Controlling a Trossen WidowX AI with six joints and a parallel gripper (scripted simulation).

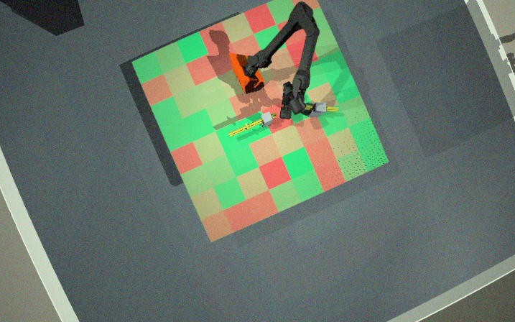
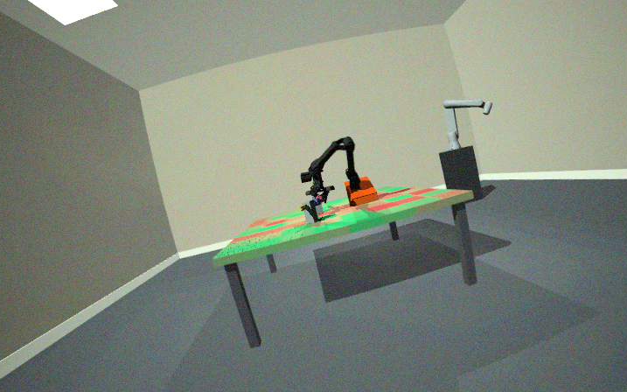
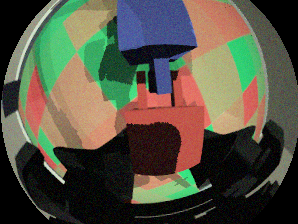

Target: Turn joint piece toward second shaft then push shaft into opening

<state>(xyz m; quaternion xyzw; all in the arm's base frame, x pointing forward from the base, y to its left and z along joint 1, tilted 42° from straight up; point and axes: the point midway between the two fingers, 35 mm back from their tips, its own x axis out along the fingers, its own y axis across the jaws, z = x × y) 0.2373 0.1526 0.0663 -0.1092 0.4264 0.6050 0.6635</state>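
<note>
The gripper (image 2: 320, 199) (image 3: 164, 152) is shut on the red joint piece (image 3: 191, 137), one black finger on each side. In the wrist view two red prongs reach up from it towards a blue tongue (image 3: 161, 80) under a blue square part (image 3: 157, 25). A dark patch covers much of the red face; I cannot tell whether it is shadow or the opening. A yellow shaft (image 1: 332, 108) passes through one grey block (image 1: 320, 107). The second yellow shaft (image 1: 237, 131), with a small collar, runs at an angle through the other grey block (image 1: 266, 119). The gripper hides the joint in the top view.
The arm's orange base (image 1: 237, 72) (image 2: 364, 191) stands on the checkered table (image 1: 243, 223) (image 2: 286, 238). The forearm hangs over the gap between the blocks. A pale arm (image 2: 451, 126) on a dark pedestal (image 2: 459, 168) stands beyond the table.
</note>
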